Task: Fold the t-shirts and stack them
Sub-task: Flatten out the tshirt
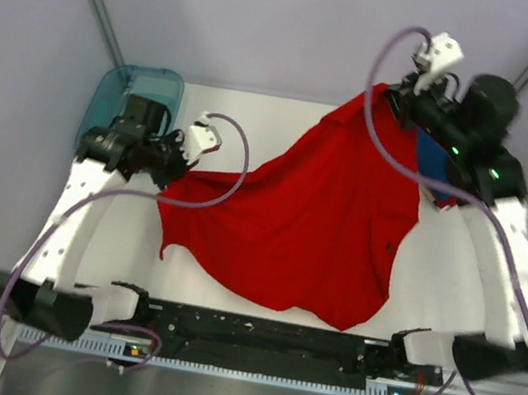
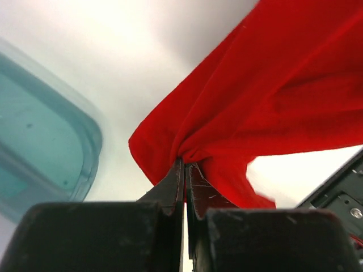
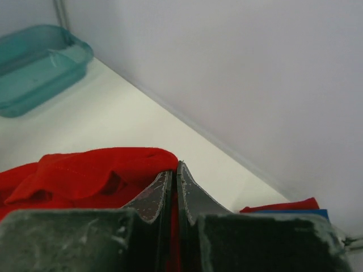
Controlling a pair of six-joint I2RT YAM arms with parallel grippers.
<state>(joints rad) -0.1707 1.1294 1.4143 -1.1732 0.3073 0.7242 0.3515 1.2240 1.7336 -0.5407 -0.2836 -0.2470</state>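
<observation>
Above the table [image 1: 247, 119], left pincer [image 2: 185, 164] and right pincer [image 3: 174, 167] clamped on red t-shirt [image 1: 310, 226], teal tray [image 1: 124, 93] far-left, blue t-shirt [image 1: 432, 160] far-right.

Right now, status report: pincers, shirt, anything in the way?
Left pincer shut on red t-shirt. Right pincer shut on its other end. Shirt spread between them. Teal tray apart, far left.

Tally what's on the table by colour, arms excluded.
Red soft cloth t-shirt: 1 certain, spread out; a red sliver beside the blue cloth may be a second
Blue soft cloth, mostly hidden under the right arm: 1
Translucent teal plastic tray: 1
Total: 3 certain, possibly 4
</observation>
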